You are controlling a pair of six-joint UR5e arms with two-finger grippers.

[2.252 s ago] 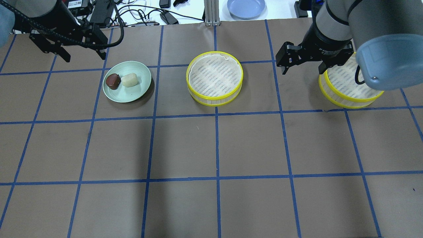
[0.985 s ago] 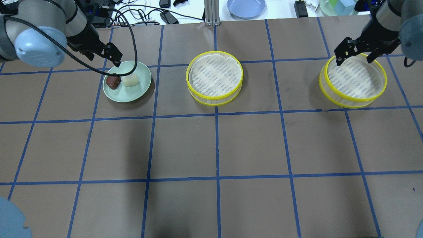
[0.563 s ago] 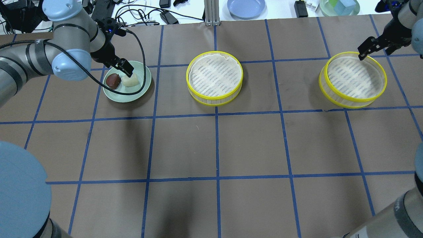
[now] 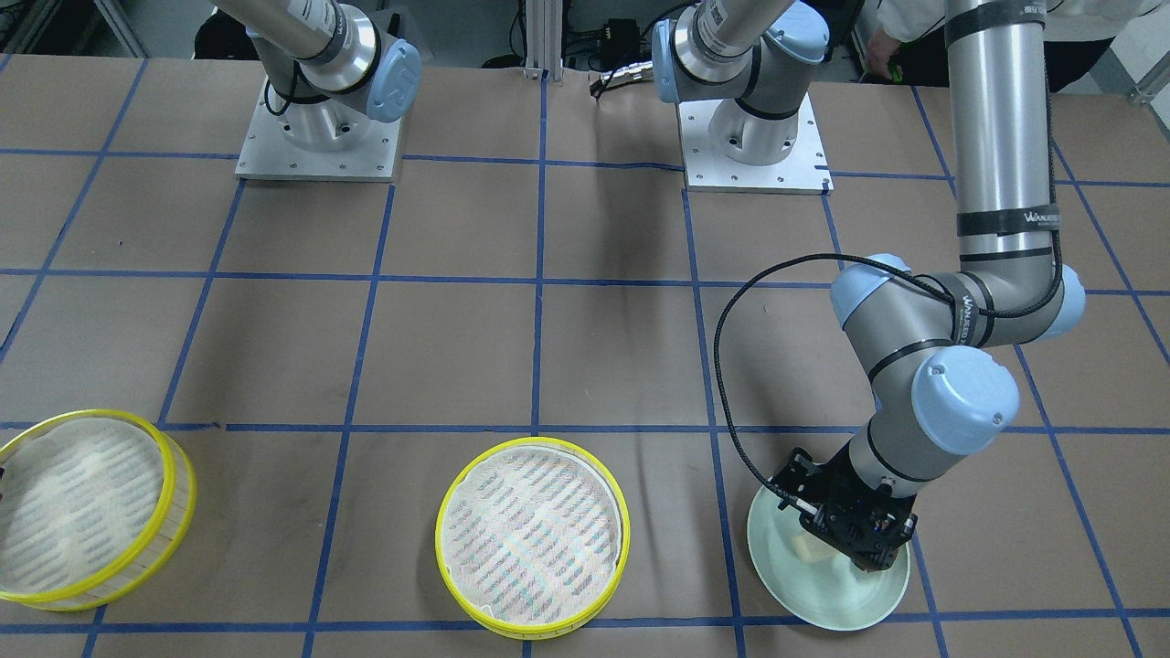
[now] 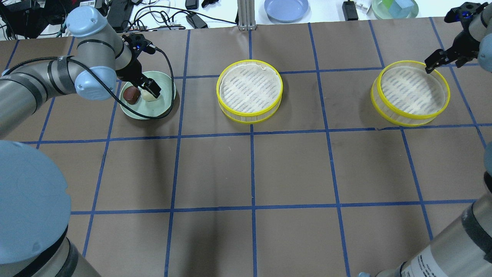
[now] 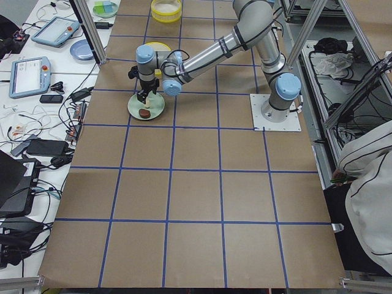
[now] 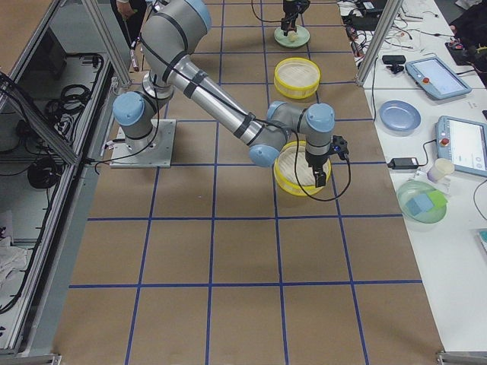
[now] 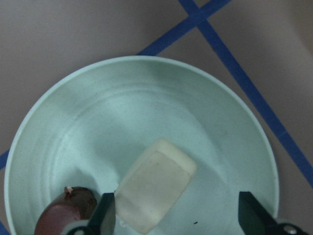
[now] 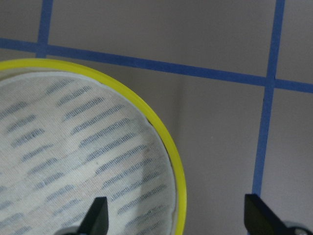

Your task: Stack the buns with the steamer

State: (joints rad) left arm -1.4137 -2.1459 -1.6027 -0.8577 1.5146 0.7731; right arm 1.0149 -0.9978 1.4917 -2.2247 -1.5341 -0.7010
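The pale cream bun [image 8: 154, 191] and the dark reddish-brown bun [image 8: 66, 218] lie side by side on the pale green plate [image 5: 163, 105]. My left gripper [image 5: 152, 88] is open and low over the plate, its jaws either side of the cream bun [image 5: 147, 96]; the brown bun [image 5: 131, 94] is just beside it. An empty yellow-rimmed steamer [image 5: 250, 91] stands mid-table, a second steamer [image 5: 409, 93] at the right. My right gripper [image 5: 433, 64] is open at that steamer's far right edge, its jaws either side of the yellow rim [image 9: 168, 161].
A blue plate [image 5: 286, 8], a green-tinted container [image 5: 394, 7], cables and an aluminium post [image 5: 243, 15] lie beyond the table's far edge. The arm bases [image 4: 754, 146] stand on the robot's side. Blue tape lines grid the brown table.
Both arms have come down from high above the table. The left gripper has moved onto the plate, over the cream bun. The right gripper has moved to the right steamer's far rim.
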